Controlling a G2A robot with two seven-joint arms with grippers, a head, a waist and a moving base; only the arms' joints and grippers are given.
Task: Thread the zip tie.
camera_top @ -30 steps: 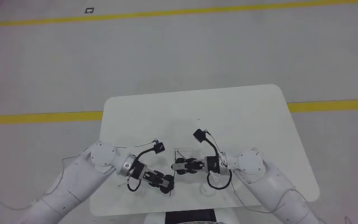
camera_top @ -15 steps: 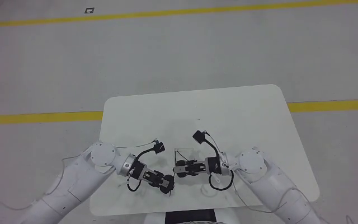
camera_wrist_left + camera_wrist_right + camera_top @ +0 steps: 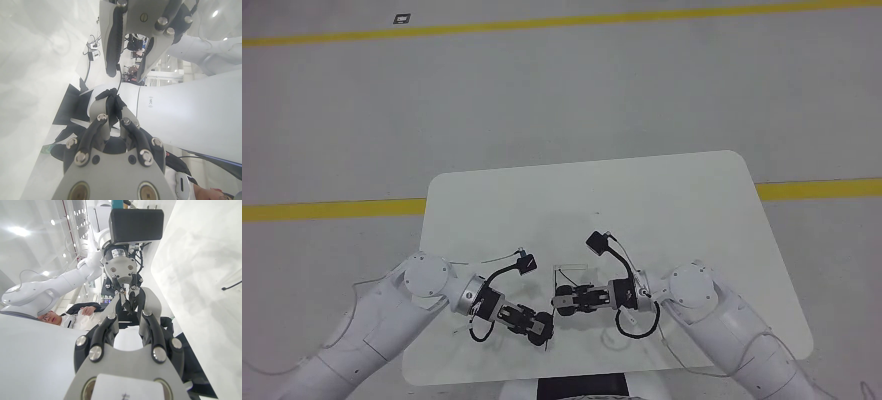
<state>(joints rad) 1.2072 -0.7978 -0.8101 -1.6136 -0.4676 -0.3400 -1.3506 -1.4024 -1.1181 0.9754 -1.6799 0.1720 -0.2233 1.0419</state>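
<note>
Black and hair-thin, the zip tie (image 3: 119, 81) was held near the front edge of the white table (image 3: 682, 200) as the two arms met to thread it. At left, the left gripper (image 3: 539, 330) was clamped on one end of the tie, its taped fingertips (image 3: 110, 94) pressed together, and it had kept its place over the past second. The strap ran from that pinch straight across to the right gripper (image 3: 126, 76), whose jaws stood apart, the tie's far end, with what looked like its small head, lying against one ribbed pad (image 3: 113, 47) and not pinched. The right arm had eased a little toward the front edge and away from its partner in that second, bringing the parted jaws around the loose end; by these views, taking hold of that end was the step in hand, and the threading itself was not yet begun. A second zip tie (image 3: 231, 286) lay flat on the table, apart from both grippers.
</note>
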